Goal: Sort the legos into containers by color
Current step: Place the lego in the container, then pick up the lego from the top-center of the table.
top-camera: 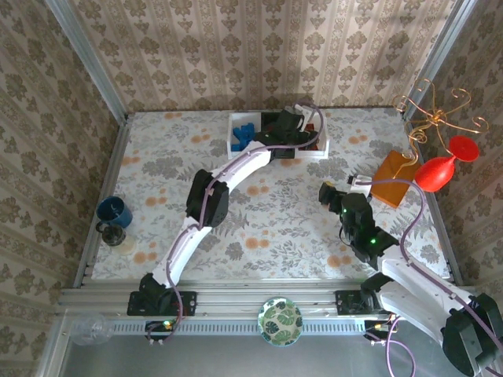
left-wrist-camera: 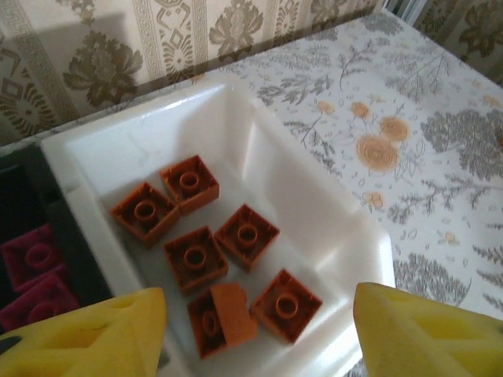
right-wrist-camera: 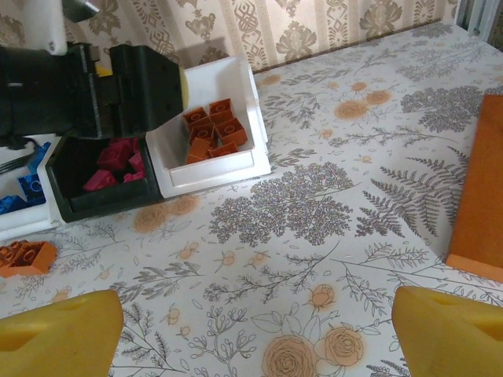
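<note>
- My left gripper: fingers apart, nothing between them, above the white tray.
- White tray: six orange bricks, one tilted at 6 o'clock.
- My right gripper: fingers wide apart, empty, over the table.
- Right wrist view adds: pink bricks in the black tray; blue bricks at 9 o'clock; two loose orange bricks on the table.

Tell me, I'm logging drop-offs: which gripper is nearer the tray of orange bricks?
Left. The left gripper hovers directly above that white tray; the right gripper hangs over the table, well short of it.
</note>
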